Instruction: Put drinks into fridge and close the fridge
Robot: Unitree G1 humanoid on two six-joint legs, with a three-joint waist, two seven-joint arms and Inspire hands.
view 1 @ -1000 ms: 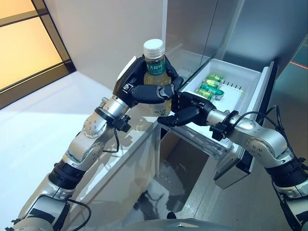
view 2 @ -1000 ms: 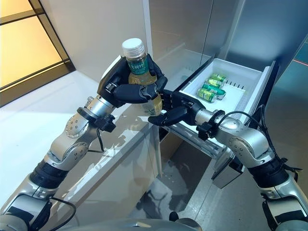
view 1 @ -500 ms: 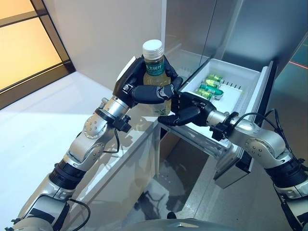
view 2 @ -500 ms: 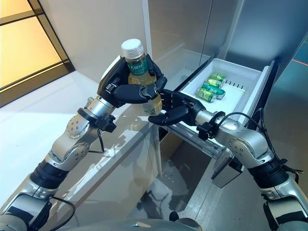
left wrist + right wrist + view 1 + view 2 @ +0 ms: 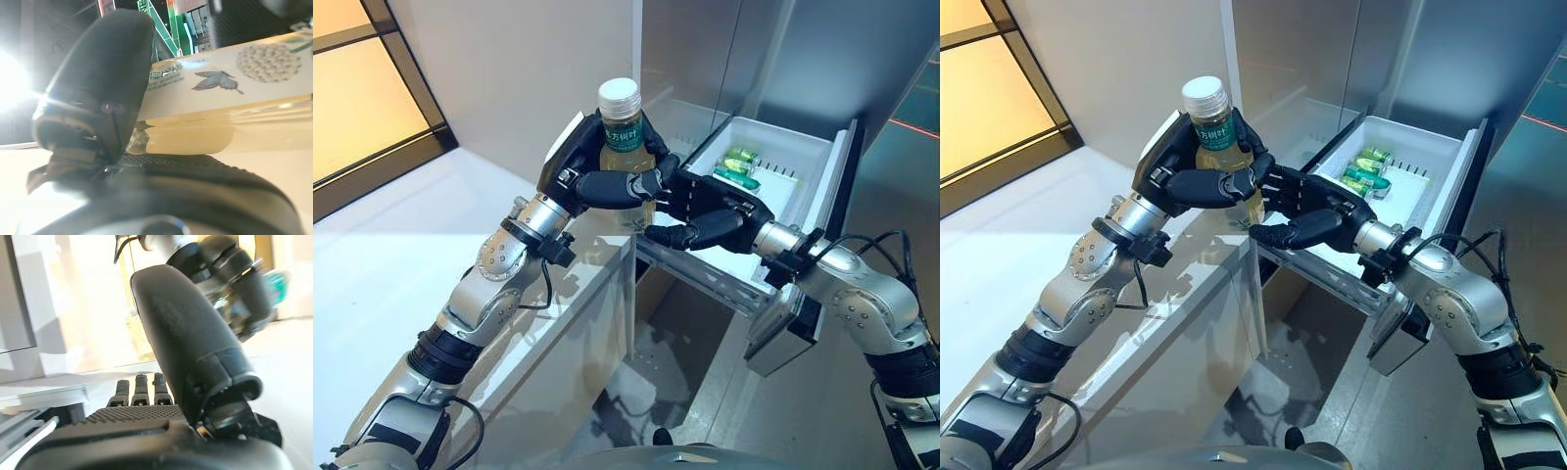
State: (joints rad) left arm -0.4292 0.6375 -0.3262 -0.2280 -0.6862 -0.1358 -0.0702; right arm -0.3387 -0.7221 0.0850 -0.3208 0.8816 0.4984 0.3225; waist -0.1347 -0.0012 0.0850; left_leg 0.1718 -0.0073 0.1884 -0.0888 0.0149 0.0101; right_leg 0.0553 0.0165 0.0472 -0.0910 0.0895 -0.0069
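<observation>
A clear bottle [image 5: 621, 134] of yellow tea with a white cap and green label stands upright in my left hand [image 5: 595, 182], whose fingers and thumb are curled round its middle above the counter's corner. The left wrist view shows the bottle [image 5: 230, 83] lying against the thumb [image 5: 98, 93]. My right hand [image 5: 713, 210] is open, its fingers spread beside the bottle's lower part and its thumb under them. In its wrist view the thumb [image 5: 190, 342] stands before the left hand. I cannot tell whether the right hand touches the bottle.
A white fridge drawer [image 5: 781, 194] stands pulled out behind the right hand, with several green drinks [image 5: 736, 166] lying at its far end. Its dark front panel [image 5: 840, 181] is at the right. A white counter [image 5: 421, 255] runs under the left arm.
My right hand has risen and moved in towards the bottle, its fingers still lower than the left hand's fingers. The left hand still holds the bottle in nearly the same place.
</observation>
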